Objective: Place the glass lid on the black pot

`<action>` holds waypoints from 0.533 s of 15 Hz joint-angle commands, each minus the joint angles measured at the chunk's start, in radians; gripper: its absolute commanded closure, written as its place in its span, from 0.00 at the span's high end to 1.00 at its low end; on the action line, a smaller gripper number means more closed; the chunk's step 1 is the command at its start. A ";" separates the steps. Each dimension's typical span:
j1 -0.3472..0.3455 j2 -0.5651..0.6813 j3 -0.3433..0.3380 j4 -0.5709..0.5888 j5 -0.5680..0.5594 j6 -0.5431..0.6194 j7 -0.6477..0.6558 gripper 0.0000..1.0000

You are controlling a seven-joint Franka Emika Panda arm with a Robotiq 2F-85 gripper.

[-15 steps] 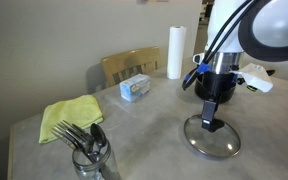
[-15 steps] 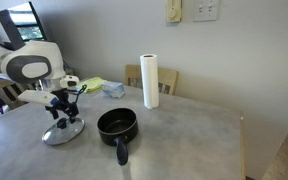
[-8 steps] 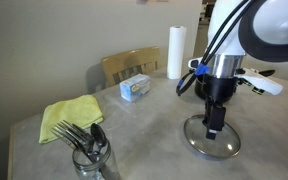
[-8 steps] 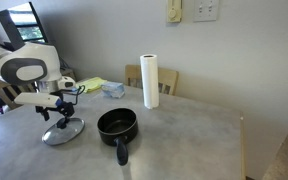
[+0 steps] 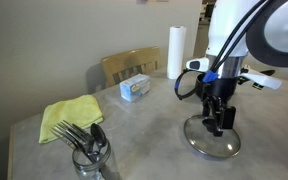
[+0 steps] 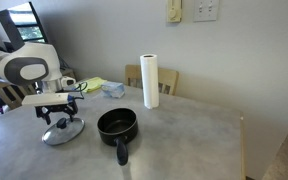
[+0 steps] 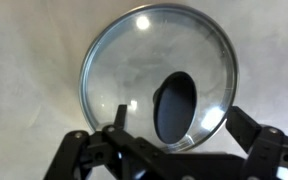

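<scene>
Wrist view: your gripper (image 7: 176,122) hangs with jaws apart over the glass lid (image 7: 134,65), which lies flat on the table (image 6: 184,140) near the black pot (image 6: 116,124). You're at the grasp step; next, lower and pinch the knob (image 7: 174,95).

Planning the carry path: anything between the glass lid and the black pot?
Nothing: in an exterior view, only bare table separates the glass lid from the black pot.

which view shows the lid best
Wrist view: the lid fills the frame from above, rim and knob clear. In both exterior views the lid lies flat on the table, partly covered by the pincer.
</scene>
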 commanded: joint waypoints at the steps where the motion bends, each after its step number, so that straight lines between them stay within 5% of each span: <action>1: -0.021 -0.019 0.024 -0.046 0.016 0.028 -0.058 1.00; 2: -0.022 -0.020 0.026 -0.050 0.020 0.028 -0.065 0.99; 4: -0.021 -0.021 0.027 -0.059 0.018 0.029 -0.072 0.74; 8: -0.017 -0.023 0.021 -0.065 0.007 0.039 -0.075 0.50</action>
